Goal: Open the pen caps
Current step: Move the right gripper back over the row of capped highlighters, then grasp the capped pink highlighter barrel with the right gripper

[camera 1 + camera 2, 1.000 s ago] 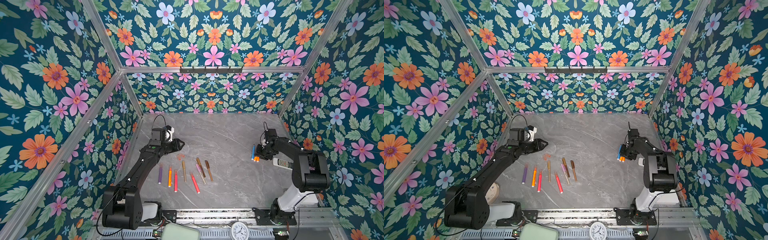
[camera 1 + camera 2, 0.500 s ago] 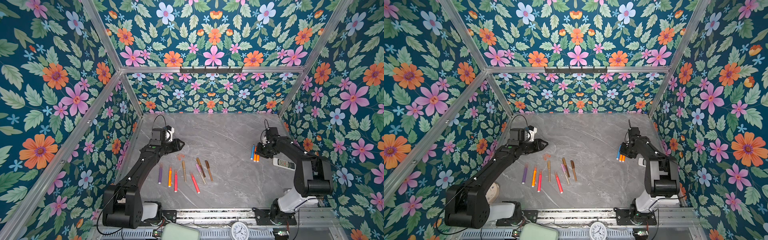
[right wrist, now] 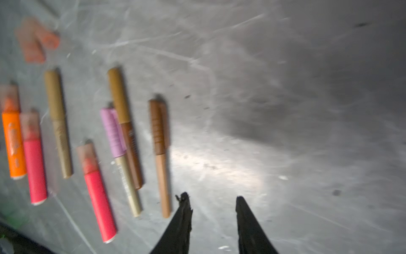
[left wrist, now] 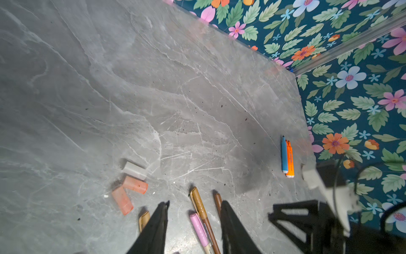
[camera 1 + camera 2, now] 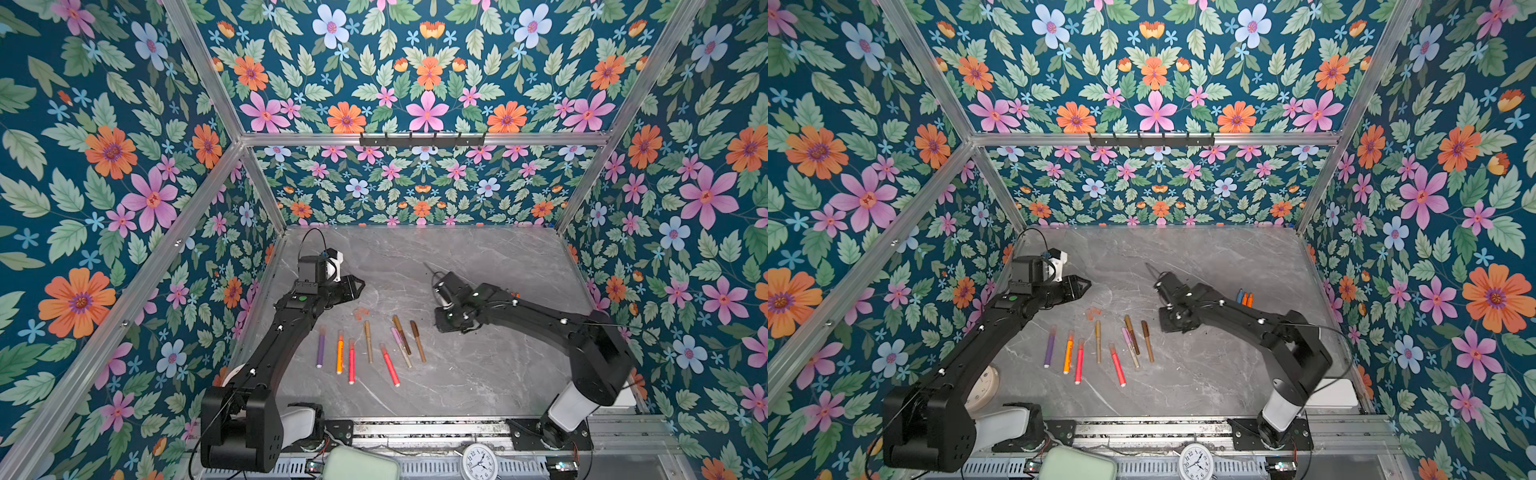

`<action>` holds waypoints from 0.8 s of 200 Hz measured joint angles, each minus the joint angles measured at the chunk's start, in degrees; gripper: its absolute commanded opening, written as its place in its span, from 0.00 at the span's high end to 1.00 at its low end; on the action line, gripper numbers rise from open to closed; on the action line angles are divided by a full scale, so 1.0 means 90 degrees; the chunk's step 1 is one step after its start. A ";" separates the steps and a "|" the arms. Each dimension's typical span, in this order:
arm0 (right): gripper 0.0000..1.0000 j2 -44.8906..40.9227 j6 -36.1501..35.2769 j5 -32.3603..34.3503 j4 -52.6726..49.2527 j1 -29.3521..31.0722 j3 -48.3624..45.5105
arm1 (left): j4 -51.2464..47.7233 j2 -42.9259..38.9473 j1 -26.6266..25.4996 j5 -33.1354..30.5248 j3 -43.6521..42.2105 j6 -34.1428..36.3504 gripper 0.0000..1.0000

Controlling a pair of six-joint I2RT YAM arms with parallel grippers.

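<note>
— Beside the row of pens (image 5: pixel 339 351), at its right end, is where your right gripper (image 3: pixel 212 198) sits now. A second ago it was out by the right wall (image 5: pixel 1391 249), over the blue pen (image 5: pixel 1240 296) and the orange pen (image 5: pixel 1249 299).

— Did it carry either of them along?

— No. Both stay side by side on the table (image 5: pixel 478 257) near that wall. Your right fingers (image 3: pixel 180 220) stand apart, with only bare table between them. That wrist view is blurred.

— What lies closest to it?

— The brown pen (image 5: pixel 417 340), last in the row, just beside the gripper.

— And my left side?

— Your left gripper (image 5: pixel 358 286) has not shifted. It hangs on the far side of the row with its fingers spread and nothing held.

— Where are the caps?

— Three loose caps (image 4: pixel 135 184) lie bunched together on the far side of the row, near your left gripper. Two are orange-pink and one is pale, and they are in the same spot as before. The eight pens in the row have not moved either. The seven that your right wrist camera shows all wear their caps.
</note>
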 measured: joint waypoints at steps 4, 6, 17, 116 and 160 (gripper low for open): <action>0.66 0.0158 0.0039 0.0017 -0.0017 0.0192 0.0168 | 0.0002 -0.0056 0.0007 -0.0036 -0.0010 0.0000 0.58; 0.66 0.0216 0.0049 0.0036 -0.0019 0.0253 0.0228 | 0.0002 -0.0085 0.0010 -0.0058 -0.0012 0.0002 0.58; 0.67 0.0653 0.0138 0.0058 -0.0117 0.0695 0.0733 | 0.0002 -0.0245 0.0041 -0.0155 -0.0036 0.0000 0.58; 0.68 0.2110 0.0792 -0.0044 -0.0573 0.2064 0.2101 | 0.0049 -0.1200 0.0265 -0.0794 -0.0209 0.0002 0.58; 0.69 0.2572 0.1161 0.0002 -0.0850 0.2399 0.2302 | 0.0051 -0.1243 0.0267 -0.0794 -0.0226 0.0002 0.58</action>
